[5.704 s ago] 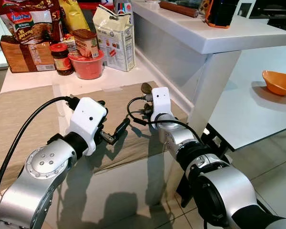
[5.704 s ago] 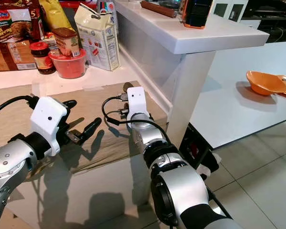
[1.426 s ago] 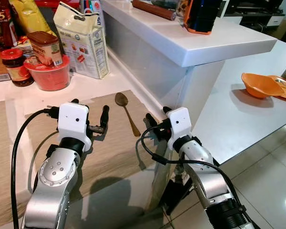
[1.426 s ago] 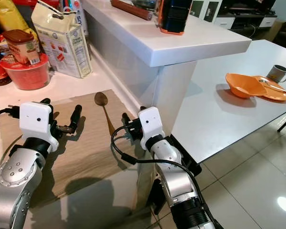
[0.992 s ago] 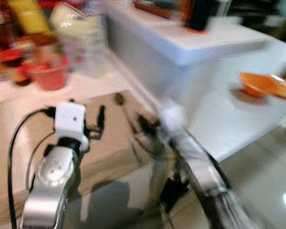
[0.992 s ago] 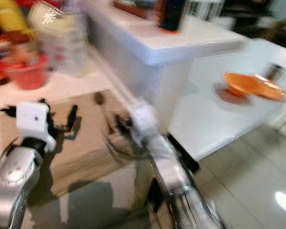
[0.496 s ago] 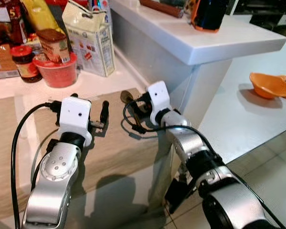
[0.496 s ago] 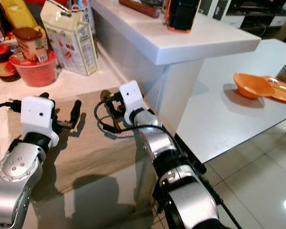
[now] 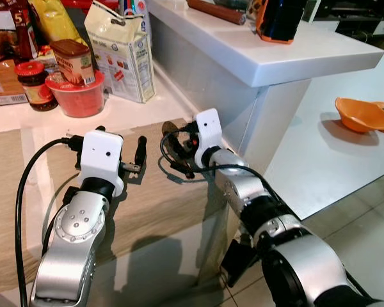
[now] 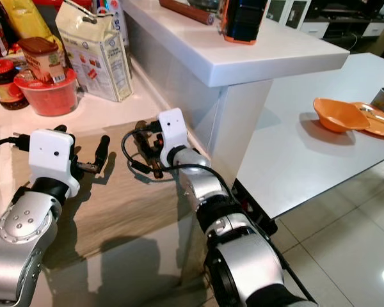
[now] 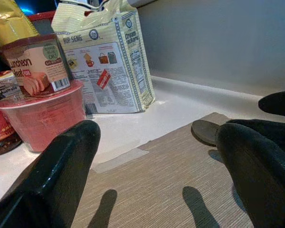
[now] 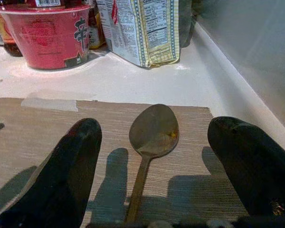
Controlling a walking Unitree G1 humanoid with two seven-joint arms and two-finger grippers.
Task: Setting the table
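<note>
Between parted fingers (image 12: pixel 66 180), spoon (image 12: pixel 149 142) bowl-outward

Bright indoor light comes from overhead, and my head views are sharp, with no motion blur. My arms throw dark, soft-edged shadows on the woven mat (image 9: pixel 160 192) toward 6 o'clock. The glossy floor (image 10: pixel 345 249) carries a white glare spot at 4 o'clock, and the desk (image 9: pixel 25 160) front reflects a pale sheen. Straight edges bow slightly near the frame borders. In my wrist views the near black fingers (image 12: pixel 61 180) are soft and out of focus, while the spoon (image 12: pixel 152 130) is crisp.
</note>
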